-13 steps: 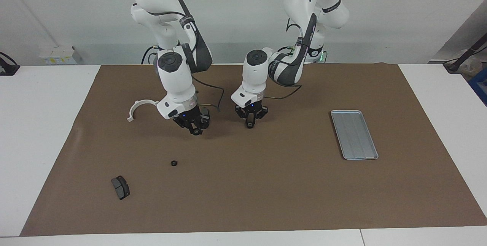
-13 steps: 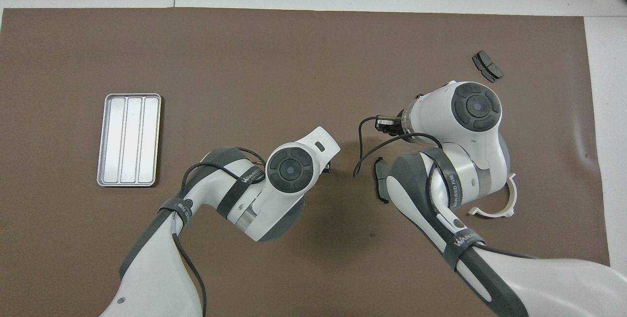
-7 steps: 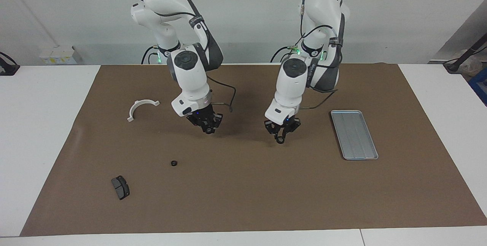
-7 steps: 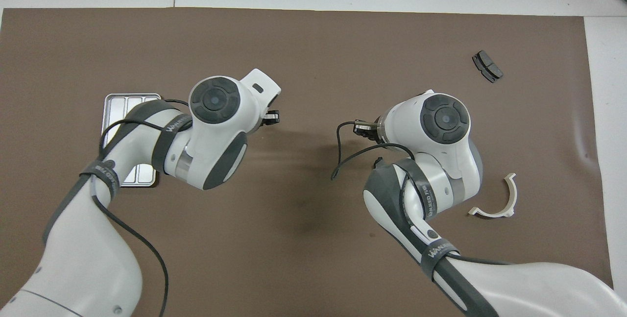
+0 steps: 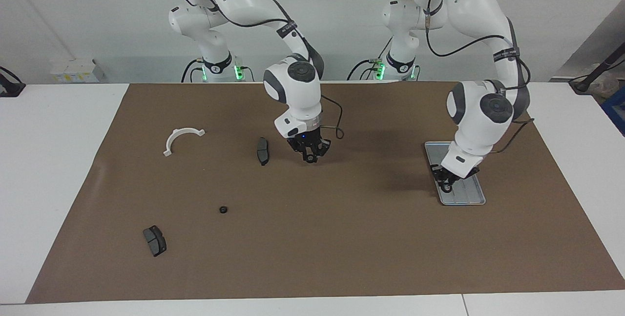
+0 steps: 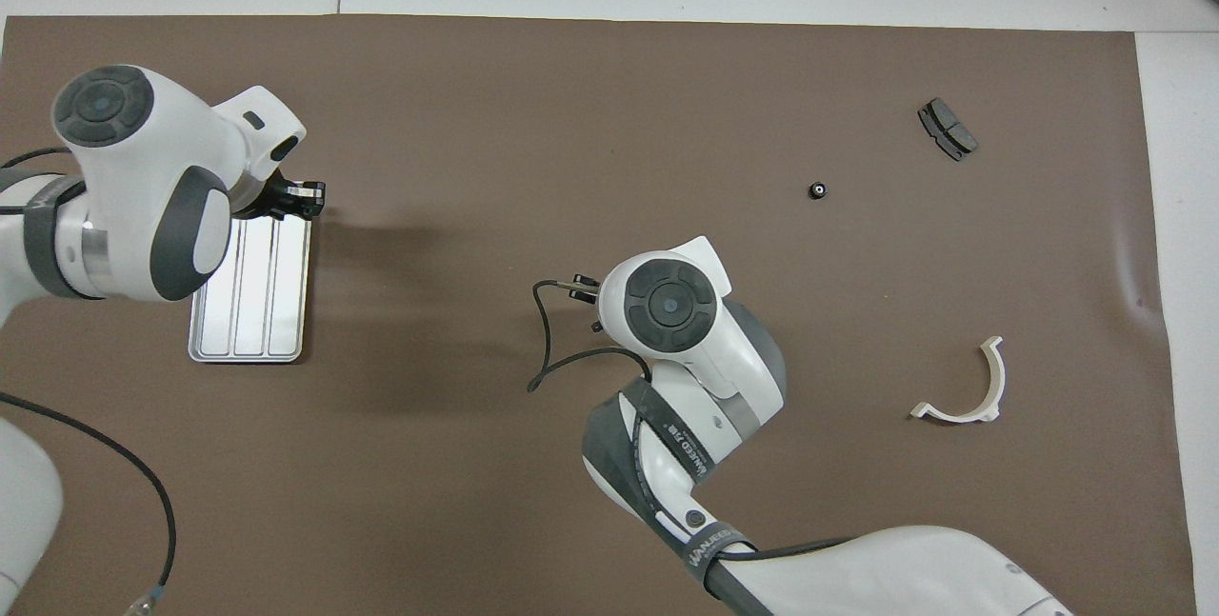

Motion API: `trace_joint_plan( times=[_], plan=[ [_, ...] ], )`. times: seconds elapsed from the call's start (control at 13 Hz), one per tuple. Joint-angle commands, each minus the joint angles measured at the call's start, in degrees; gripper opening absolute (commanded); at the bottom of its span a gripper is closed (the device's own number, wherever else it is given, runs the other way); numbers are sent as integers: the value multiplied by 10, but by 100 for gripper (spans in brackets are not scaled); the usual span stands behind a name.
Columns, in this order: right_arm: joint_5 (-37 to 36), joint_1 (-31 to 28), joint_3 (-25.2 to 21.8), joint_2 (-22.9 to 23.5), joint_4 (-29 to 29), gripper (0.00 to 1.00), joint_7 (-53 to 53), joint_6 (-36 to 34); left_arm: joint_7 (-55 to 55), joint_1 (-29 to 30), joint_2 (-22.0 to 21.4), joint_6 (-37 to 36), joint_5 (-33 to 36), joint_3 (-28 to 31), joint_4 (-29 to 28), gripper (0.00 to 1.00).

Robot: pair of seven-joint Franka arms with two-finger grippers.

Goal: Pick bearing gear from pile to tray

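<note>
Hovering over the tray (image 5: 469, 198), the left pincer (image 5: 447, 185) pinches a small black ring (image 5: 445, 189); the right pincer (image 5: 310, 158) hangs above the surface near a brake pad (image 5: 262, 151), grip impossible to tell; a loose ring (image 5: 223, 209) lies well apart

The right arm hides one brake pad (image 5: 262, 150) from overhead.

Silver tray (image 5: 459, 172) of ridged, shiny metal, matt brown mat (image 5: 342, 238), white glossy plastic bracket (image 5: 181, 139), dull dark grey pads (image 5: 155, 240), glossy white arm shells (image 5: 298, 89)
</note>
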Motion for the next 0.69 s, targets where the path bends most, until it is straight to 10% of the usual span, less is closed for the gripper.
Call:
trace_joint_plan(
  times=[0.0,0.15,0.31,0.61],
  plan=[
    [-23,13,-1,22,20,18,35,13,72,47,-28,19,-6,-7,-53,0],
    [-24,35,-1,35,14,29,66,36,90,54,-40,54,-7,-7,-92,13],
    [-25,31,-1,35,18,92,64,31,88,49,-39,52,-6,-7,-87,50],
    [-25,-14,-2,14,23,100,19,13,84,41,-35,46,-6,-7,-62,76]
  ],
)
